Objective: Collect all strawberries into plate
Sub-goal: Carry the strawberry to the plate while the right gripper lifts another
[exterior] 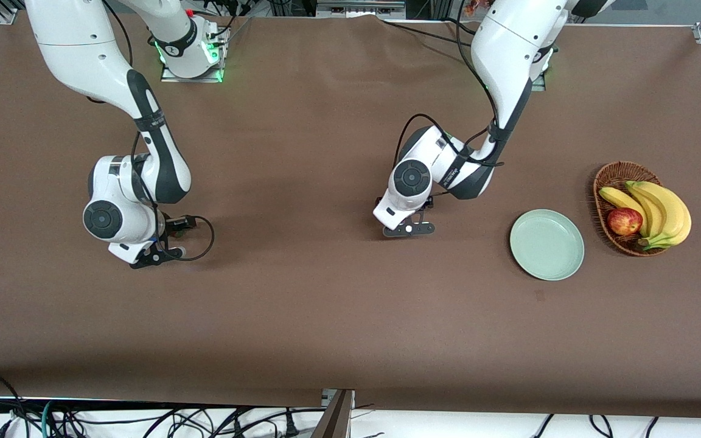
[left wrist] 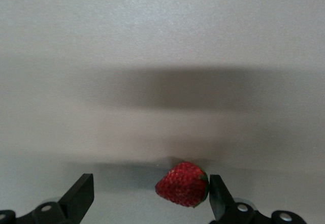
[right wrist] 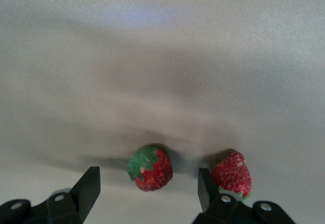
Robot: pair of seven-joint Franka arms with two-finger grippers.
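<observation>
The pale mint-green plate (exterior: 546, 244) lies empty beside the wicker basket. My left gripper (exterior: 409, 229) is low over the table's middle, open, with one strawberry (left wrist: 183, 184) on the table between its fingers, the berry's cap touching one finger (left wrist: 218, 198). My right gripper (exterior: 154, 255) is low near the right arm's end of the table, open, with a green-capped strawberry (right wrist: 150, 168) between its fingers and a third strawberry (right wrist: 232, 174) just outside one finger (right wrist: 208, 188). The arms almost fully hide all three berries in the front view.
A brown wicker basket (exterior: 613, 176) with bananas (exterior: 661, 210) and a red-yellow apple (exterior: 624, 221) stands at the left arm's end of the table, beside the plate. A dark post (exterior: 335, 415) stands at the table's front edge.
</observation>
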